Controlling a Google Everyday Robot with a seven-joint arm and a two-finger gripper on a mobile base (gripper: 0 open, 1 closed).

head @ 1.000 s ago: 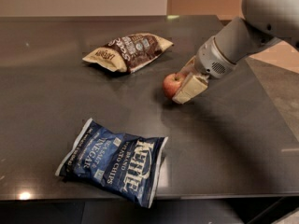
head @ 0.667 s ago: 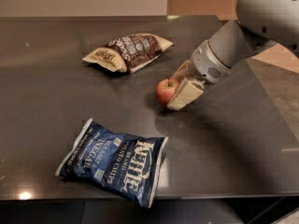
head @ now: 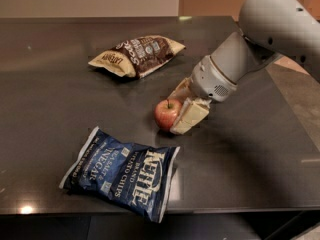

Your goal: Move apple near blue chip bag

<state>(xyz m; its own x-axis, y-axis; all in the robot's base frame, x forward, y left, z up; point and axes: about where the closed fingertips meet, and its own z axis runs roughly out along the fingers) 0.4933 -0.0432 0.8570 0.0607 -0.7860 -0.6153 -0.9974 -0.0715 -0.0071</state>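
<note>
Where the pale grey arm (head: 250, 49) comes in from the upper right corner, its big rounded link sits highest, and from there a narrower section slopes down and to the left to a wide wrist collar, so the whole limb leans low over the dark worktop (head: 55, 114) with the end effector (head: 176, 112) aimed down-left near the middle of the surface. Its two tan fingers (head: 191, 115) are opening around the apple (head: 166, 113): one blocky finger lies against the fruit's right and front side, the other shows behind it, above the stem, and the apple sits between them. The apple is red with a yellowish patch and its short stem points up; whether it rests on the worktop or hangs just above it I cannot tell, though a dim reflection lies right under it. The blue bag (head: 122, 176) lies flat toward the front edge, down and left of the apple, near it but apart, its upper right corner the closest part, with a strip of bare worktop between. The brown bag (head: 137, 56) lies farther back and to the left, also apart from the apple and from the arm, and well apart from the blue bag
</note>
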